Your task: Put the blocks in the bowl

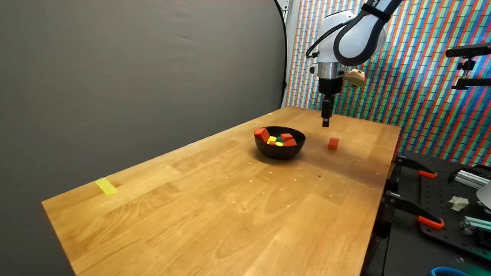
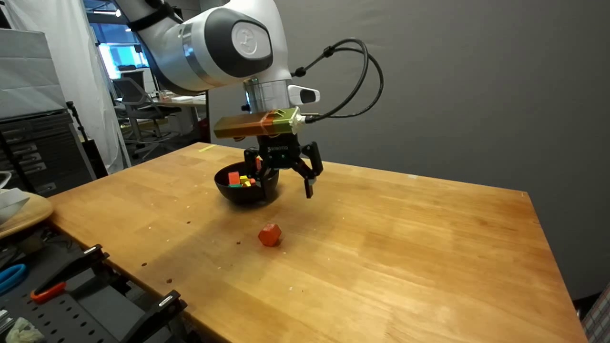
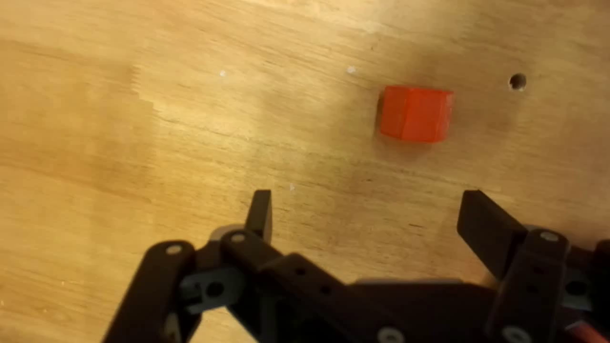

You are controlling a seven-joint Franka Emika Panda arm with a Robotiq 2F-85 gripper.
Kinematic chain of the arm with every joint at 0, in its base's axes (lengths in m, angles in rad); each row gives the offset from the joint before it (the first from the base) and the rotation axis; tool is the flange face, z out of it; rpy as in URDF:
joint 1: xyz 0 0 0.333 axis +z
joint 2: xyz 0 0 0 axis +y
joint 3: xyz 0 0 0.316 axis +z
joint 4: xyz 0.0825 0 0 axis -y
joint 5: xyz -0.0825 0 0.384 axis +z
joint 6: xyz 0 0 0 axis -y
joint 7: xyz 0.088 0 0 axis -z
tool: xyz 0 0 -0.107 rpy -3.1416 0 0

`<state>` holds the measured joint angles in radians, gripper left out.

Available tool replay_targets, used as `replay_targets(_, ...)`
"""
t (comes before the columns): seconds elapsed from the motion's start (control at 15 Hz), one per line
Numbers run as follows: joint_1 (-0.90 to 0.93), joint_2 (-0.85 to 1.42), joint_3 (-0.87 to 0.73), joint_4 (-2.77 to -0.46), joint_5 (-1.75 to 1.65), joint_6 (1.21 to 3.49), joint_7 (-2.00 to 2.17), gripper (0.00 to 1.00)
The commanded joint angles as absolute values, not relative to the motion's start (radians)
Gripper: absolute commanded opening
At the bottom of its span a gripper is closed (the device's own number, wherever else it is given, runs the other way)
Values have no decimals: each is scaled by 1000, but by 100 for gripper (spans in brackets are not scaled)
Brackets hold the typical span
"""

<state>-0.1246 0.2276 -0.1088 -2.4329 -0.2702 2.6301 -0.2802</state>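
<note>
My black, jointed, two-fingered pincer (image 3: 367, 193) stands wide, nothing between its tips, above the honey-brown wooden tabletop (image 1: 215, 214); a faceted red block (image 3: 417, 114) lies loose on the wood, upper right of the wrist view, outside my grasp. Just right of centre in an exterior view, the round black bowl (image 1: 279, 153) holds red, yellow and green blocks (image 1: 279, 143), so I judge the step to be lining up a last pick. Next move: centre over the stray, square to two opposite faces, then lower before narrowing
</note>
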Motion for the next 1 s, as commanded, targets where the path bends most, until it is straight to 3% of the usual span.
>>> replay_targets(0.0, -173, 82, -96, -2589, -264, 2724, -495, 100)
replay_targets(0.13, -186, 48, -80, -2644, -206, 2805, -608, 100)
replay_targets(0.2, -160, 125, -105, -2561, -249, 2733, -502, 100)
replay_targets(0.93, -212, 245, -35, -2543, -42, 2780, -691, 100)
